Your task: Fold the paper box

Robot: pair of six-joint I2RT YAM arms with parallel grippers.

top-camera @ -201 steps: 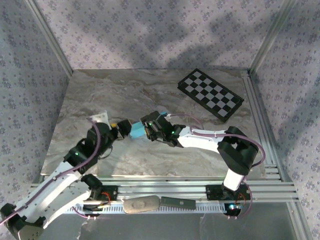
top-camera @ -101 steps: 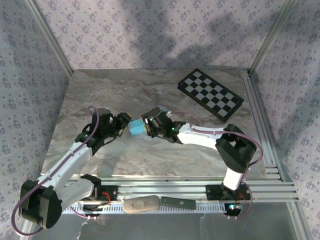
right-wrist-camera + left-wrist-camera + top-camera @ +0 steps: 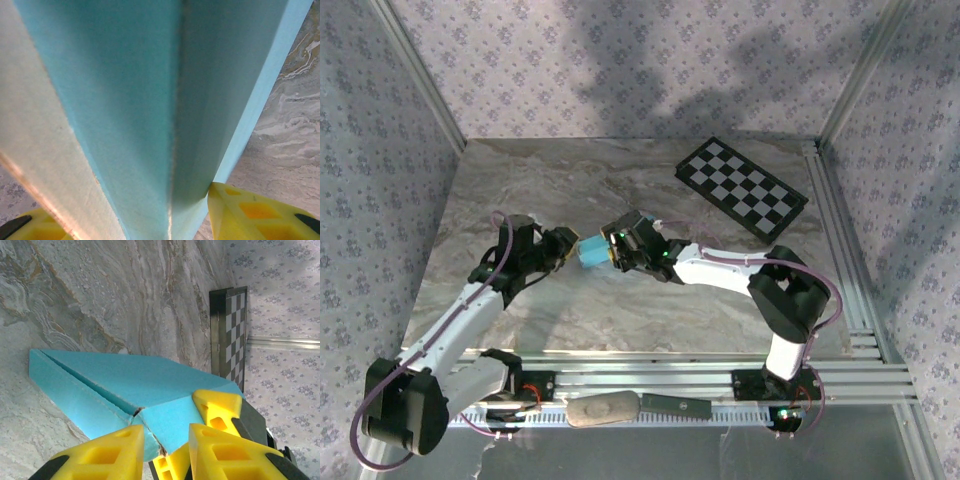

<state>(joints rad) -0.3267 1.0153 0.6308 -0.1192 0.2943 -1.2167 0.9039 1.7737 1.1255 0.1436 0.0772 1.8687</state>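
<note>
The paper box (image 3: 590, 250) is a small turquoise block held just above the marble table (image 3: 560, 180), between the two grippers. My left gripper (image 3: 570, 251) comes in from the left and is closing in on the box's left end. In the left wrist view its yellow fingers (image 3: 107, 455) straddle a corner of the box (image 3: 125, 382), where a flap seam gapes a little. My right gripper (image 3: 613, 250) is part open around the right end. In the right wrist view the box (image 3: 150, 100) stands between its fingers (image 3: 250, 210). A right-gripper finger (image 3: 217, 407) rests against the box's end.
A black-and-white checkerboard (image 3: 742, 188) lies at the back right of the table and also appears in the left wrist view as the checkerboard (image 3: 230, 335). A grey oblong object (image 3: 603, 409) and a dark bar (image 3: 675, 404) lie on the front rail. Patterned walls enclose the table.
Both grippers and the box have shifted slightly. The left arm has swung its elbow outward, reaching the box from a lower, more sideways angle.
</note>
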